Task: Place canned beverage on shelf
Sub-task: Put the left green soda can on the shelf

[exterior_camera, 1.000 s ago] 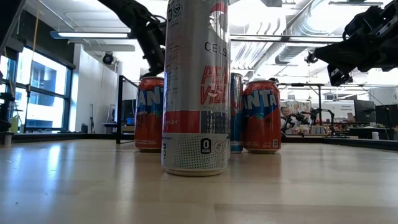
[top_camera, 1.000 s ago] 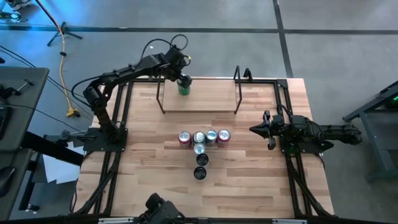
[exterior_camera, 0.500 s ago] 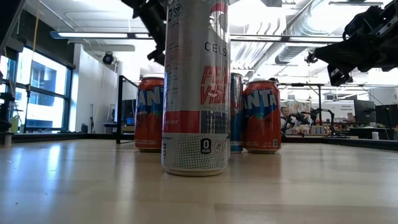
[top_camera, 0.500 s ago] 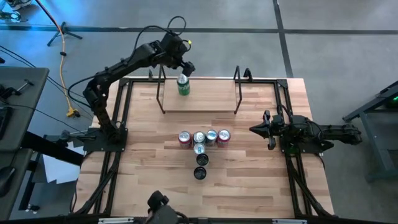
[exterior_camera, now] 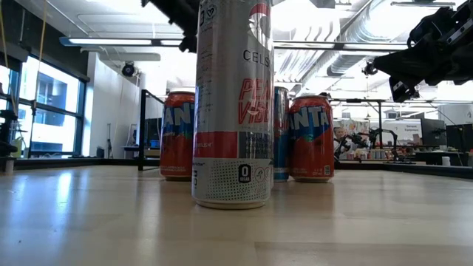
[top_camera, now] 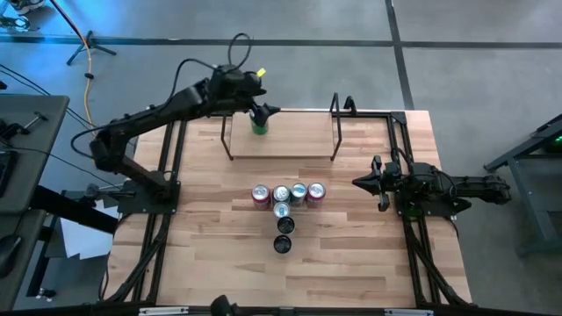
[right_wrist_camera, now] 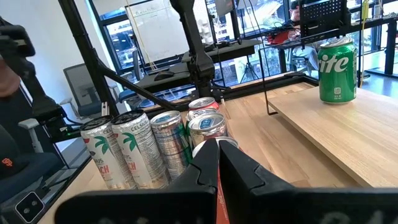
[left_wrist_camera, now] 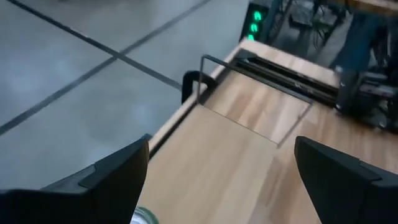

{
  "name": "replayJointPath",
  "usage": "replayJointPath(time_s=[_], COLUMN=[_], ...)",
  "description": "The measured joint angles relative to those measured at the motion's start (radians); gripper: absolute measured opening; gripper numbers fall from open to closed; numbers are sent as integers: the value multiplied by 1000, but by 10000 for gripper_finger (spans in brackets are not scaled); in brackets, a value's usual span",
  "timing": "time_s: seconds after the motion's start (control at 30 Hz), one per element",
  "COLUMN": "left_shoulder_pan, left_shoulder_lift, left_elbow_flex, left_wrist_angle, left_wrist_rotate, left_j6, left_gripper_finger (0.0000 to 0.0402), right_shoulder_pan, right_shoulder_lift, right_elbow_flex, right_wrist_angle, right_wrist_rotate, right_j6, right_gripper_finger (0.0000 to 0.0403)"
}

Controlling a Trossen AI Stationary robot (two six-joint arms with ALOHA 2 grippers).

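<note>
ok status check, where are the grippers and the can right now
Left gripper open, beside green can. Can upright on shelf, released. Right gripper shut, waiting at table's right side. Nothing in the way.

Wooden tabletop carried the pale-wood shelf toward 12 o'clock; green Sprite can upright at shelf's 10 o'clock corner. Cluster of upright cans stood mid-table: four in a row, three trailing toward 6 o'clock.
</note>
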Motion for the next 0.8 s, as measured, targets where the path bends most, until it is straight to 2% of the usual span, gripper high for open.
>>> replayJointPath(time_s=[0.07, 0.13, 0.23, 0.33, 0.47, 0.57, 0.73, 0.8], left_shoulder_pan=[11, 16, 9, -3, -17, -20, -21, -21], left_shoulder_lift=[-9, 4, 77, 207, 376, 482, 589, 621], left_elbow_flex=[-29, 2, 144, 321, 519, 612, 671, 677], left_wrist_angle=[22, -9, -175, -357, -485, -504, -537, -573], left_wrist_rotate=[9, 12, 2, -26, -127, -139, -151, -162], left_j6=[14, 58, 100, 136, 182, 185, 273, 302], left_gripper_finger=[358, 355, 341, 309, 239, 168, 31, 11], right_shoulder_pan=[0, 0, 0, 0, 0, 0, 0, 0], right_shoulder_lift=[0, 0, 0, 0, 0, 0, 1, 1], right_elbow_flex=[0, 0, 0, 0, 0, 0, 0, 0], right_wrist_angle=[0, 0, 0, 0, 0, 0, 0, 0], right_wrist_rotate=[0, 0, 0, 0, 0, 0, 0, 0], right_j6=[0, 0, 0, 0, 0, 0, 0, 0], right_gripper_finger=[0, 0, 0, 0, 0, 0, 0, 0])
